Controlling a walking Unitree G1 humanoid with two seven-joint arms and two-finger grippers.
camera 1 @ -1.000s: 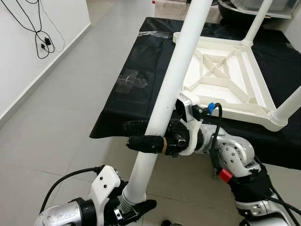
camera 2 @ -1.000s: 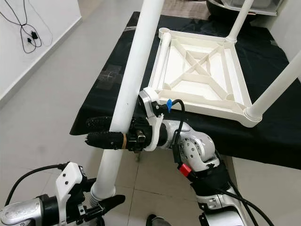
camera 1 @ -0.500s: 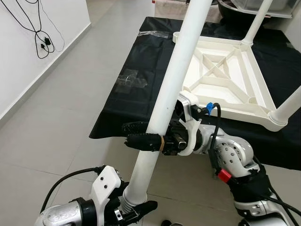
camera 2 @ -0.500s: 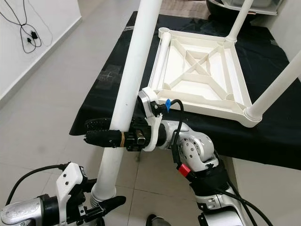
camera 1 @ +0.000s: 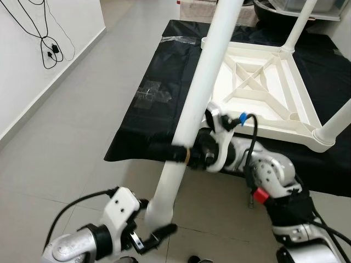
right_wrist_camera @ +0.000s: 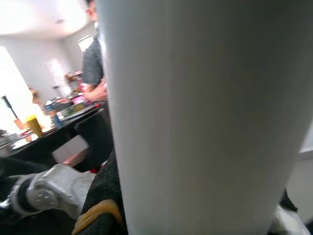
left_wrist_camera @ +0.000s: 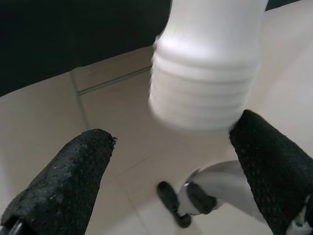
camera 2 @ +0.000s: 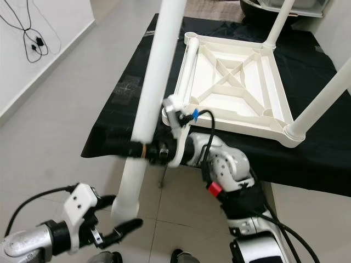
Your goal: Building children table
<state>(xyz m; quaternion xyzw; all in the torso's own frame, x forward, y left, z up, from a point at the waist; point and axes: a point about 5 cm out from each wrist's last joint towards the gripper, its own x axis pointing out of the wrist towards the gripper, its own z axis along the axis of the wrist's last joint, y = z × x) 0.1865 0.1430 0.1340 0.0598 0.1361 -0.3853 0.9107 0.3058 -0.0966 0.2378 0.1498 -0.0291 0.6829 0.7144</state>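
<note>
Black-covered table (camera 1: pixel 164 87); right hand (camera 1: pixel 164 152) clamps white leg (camera 1: pixel 203 82).

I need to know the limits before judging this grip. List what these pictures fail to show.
- Top end of the white table leg: cut off by the upper edge in both eye views.
- Right gripper fingers: motion-blurred, and partly behind the leg.
- Left gripper: open below the leg's threaded end; contact with its fingers is unclear through blur.
- Upturned tabletop: the two fitted legs run out of frame.
</note>
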